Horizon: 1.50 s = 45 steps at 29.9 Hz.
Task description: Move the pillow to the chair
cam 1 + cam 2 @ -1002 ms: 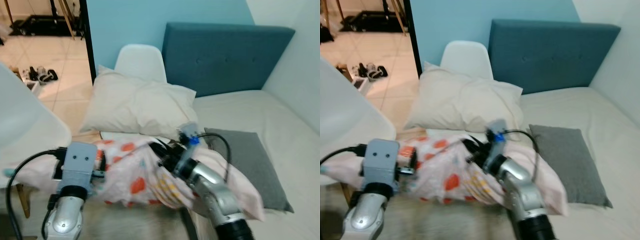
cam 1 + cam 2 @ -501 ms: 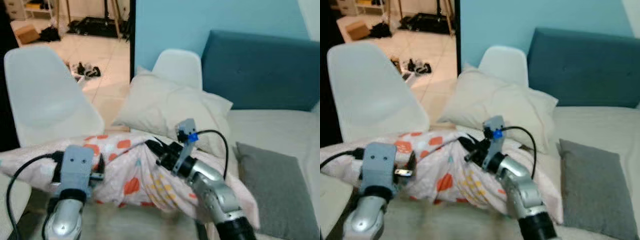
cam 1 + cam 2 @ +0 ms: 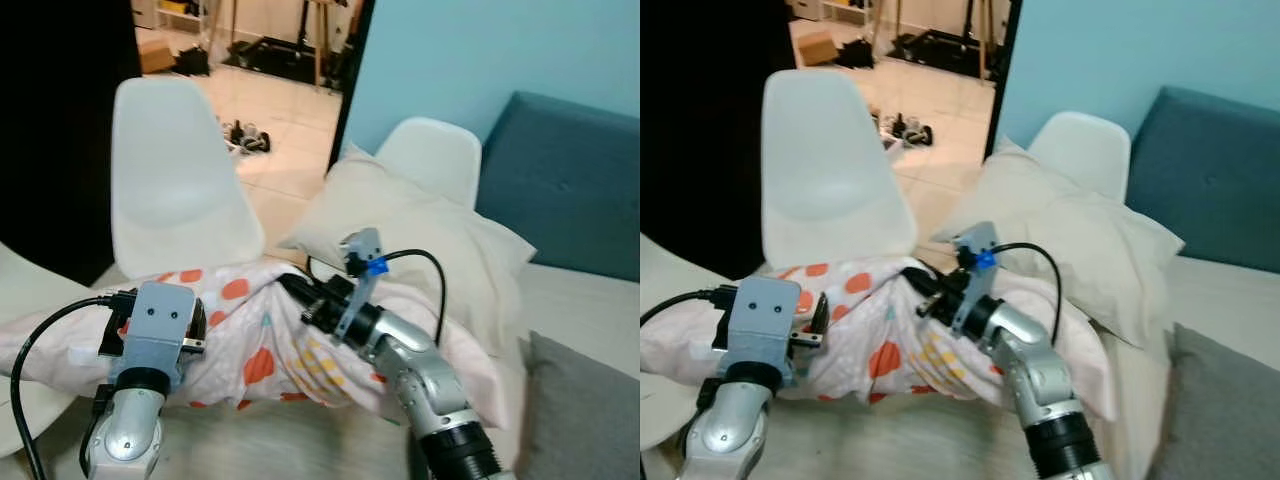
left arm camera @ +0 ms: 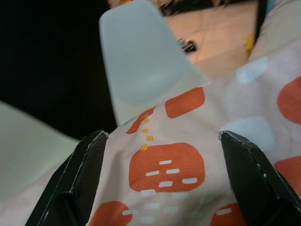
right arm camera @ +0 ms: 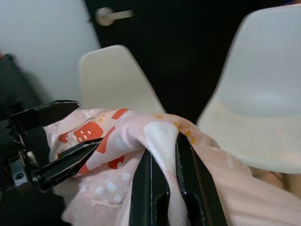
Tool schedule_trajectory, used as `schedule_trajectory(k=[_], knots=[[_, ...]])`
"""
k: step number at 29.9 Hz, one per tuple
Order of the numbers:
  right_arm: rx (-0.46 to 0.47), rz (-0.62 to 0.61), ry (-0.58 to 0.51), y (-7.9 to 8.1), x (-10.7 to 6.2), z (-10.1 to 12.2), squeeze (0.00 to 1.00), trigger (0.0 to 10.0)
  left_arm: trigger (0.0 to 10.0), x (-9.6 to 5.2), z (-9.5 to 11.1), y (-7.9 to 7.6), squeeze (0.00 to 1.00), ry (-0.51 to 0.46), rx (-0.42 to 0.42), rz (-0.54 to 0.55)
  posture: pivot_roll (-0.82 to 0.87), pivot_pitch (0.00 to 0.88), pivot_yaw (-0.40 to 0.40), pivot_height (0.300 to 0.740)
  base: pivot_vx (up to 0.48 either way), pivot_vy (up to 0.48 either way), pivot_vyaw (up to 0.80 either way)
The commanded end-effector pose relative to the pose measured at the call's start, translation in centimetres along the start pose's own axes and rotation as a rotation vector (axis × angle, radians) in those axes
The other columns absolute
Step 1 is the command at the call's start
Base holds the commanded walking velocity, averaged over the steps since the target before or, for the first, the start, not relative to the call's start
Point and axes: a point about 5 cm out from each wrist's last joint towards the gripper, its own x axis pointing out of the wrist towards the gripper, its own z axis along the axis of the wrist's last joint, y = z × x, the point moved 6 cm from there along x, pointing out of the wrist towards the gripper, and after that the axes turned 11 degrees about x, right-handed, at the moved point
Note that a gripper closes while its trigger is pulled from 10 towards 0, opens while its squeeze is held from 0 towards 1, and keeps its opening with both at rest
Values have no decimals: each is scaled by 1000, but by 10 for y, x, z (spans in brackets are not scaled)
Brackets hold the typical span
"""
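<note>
Nearest: left gripper (image 3: 150, 330), silver arm with two long black fingers spread wide to either side of the soft pale-pink pillow printed with orange and yellow shapes (image 3: 255, 345); in the left wrist view the fabric lies between the fingers (image 4: 84, 179), and whether they press it cannot be told. Beside it: right gripper (image 3: 296, 296), fingers closed tight on a raised fold of the same pillow, the pinch plain in the right wrist view (image 5: 162, 183). Pillow: carried between both grippers, low before the robot, sagging between the two holds, its left end drooping over the edge of a pale white seat (image 3: 20, 300) at the near left. Beyond: white moulded plastic chair with tall curved back (image 3: 175, 190), facing the robot, seat just behind the pillow's far edge. Further right: second white chair (image 3: 430, 160) bearing a large cream pillow (image 3: 400, 230) that leans against it; dark grey flat cushion (image 3: 585, 420) on a light bed, teal upholstered headboard (image 3: 570, 180) behind. Farthest: open doorway to a tiled room with shoes on the floor (image 3: 245, 135). Step in hand, by judgement: transport, pillow held and brought up to the nearer chair. Next move calls for carrying the pillow forward over that chair's seat, lowering it, then opening the right fingers and drawing both arms back clear of the fabric.
</note>
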Motion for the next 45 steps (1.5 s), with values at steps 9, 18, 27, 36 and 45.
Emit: schedule_trajectory(k=[9,18,27,36,45], knots=[[12,29,-100,2,3,26,0,10000,10000,0,-1,-2,0,24,-14,3,88,0,-141,740,303,0,528],[13,32,-115,1,5,30,0,10000,10000,2,0,0,0,26,-21,12,88,0,-147,740,480,0,0],[9,63,-117,6,5,30,0,10000,10000,3,-1,1,0,29,-26,20,90,0,-148,740,480,0,629],[16,90,-135,11,7,34,0,10000,10000,3,-2,3,0,31,-28,27,88,0,-142,740,480,0,753],[23,-34,-137,-9,11,35,0,10000,10000,6,1,7,0,23,-40,39,86,0,-141,740,480,0,48]])
